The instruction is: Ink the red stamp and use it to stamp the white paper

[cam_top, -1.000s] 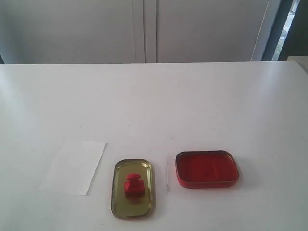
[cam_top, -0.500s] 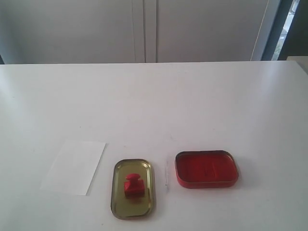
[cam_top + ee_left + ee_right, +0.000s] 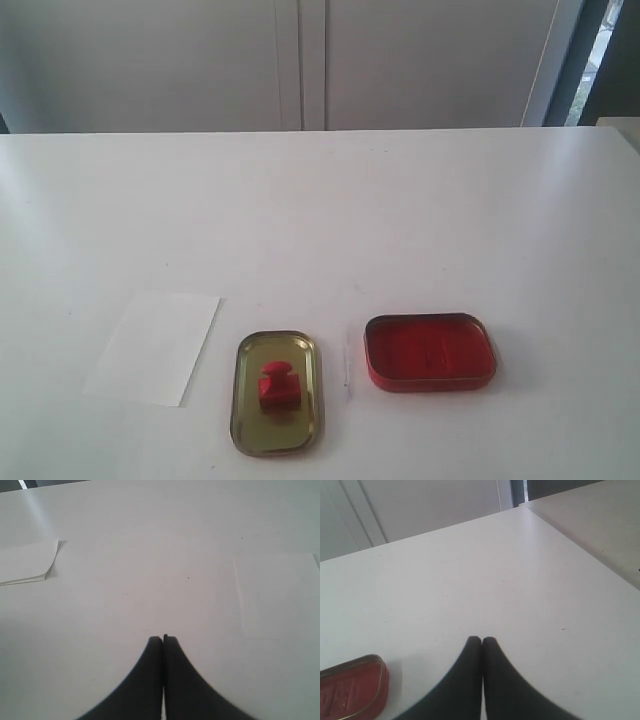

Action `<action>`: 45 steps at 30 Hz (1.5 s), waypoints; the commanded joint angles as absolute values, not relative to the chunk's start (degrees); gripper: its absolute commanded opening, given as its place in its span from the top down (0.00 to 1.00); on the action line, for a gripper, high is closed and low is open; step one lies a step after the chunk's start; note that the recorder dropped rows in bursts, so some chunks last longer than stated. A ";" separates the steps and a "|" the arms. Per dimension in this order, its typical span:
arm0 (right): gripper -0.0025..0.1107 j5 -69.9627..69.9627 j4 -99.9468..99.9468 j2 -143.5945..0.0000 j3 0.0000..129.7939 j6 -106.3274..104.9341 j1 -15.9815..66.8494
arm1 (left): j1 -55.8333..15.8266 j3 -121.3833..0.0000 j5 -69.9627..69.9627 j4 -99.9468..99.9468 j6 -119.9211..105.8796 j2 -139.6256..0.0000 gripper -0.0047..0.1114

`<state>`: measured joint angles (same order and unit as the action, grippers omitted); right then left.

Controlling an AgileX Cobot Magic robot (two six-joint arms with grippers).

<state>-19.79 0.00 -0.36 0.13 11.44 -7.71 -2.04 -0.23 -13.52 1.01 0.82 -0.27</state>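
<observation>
A small red stamp stands upright inside a gold lid, which lies open side up on a white table. The white paper lies flat just left of the lid. An open red ink tin sits near the lid's right side, not touching it. Both grippers — left gripper and right gripper — hover over the table well away from the lid, jaws pressed together, holding nothing.

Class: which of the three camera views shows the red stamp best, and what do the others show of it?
The exterior view: the red stamp stands upright in the gold lid. Neither wrist view shows it; the left sees the white paper, the right a corner of the red ink tin.
</observation>
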 commanded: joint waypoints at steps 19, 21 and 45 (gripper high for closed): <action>0.98 -19.62 0.00 0.00 0.00 11.42 -7.98 | -1.80 0.00 -10.41 0.89 0.00 0.00 0.96; 0.98 -19.62 0.00 0.00 0.00 11.42 -7.98 | -1.80 0.00 -7.54 0.89 0.00 0.00 0.96; 0.98 -19.62 0.00 0.00 0.00 11.42 -7.98 | -1.80 0.00 1.58 0.89 0.00 0.00 0.96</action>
<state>-19.79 0.00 -0.36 0.13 11.44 -7.71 -2.04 -0.23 1.05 1.01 0.00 -0.27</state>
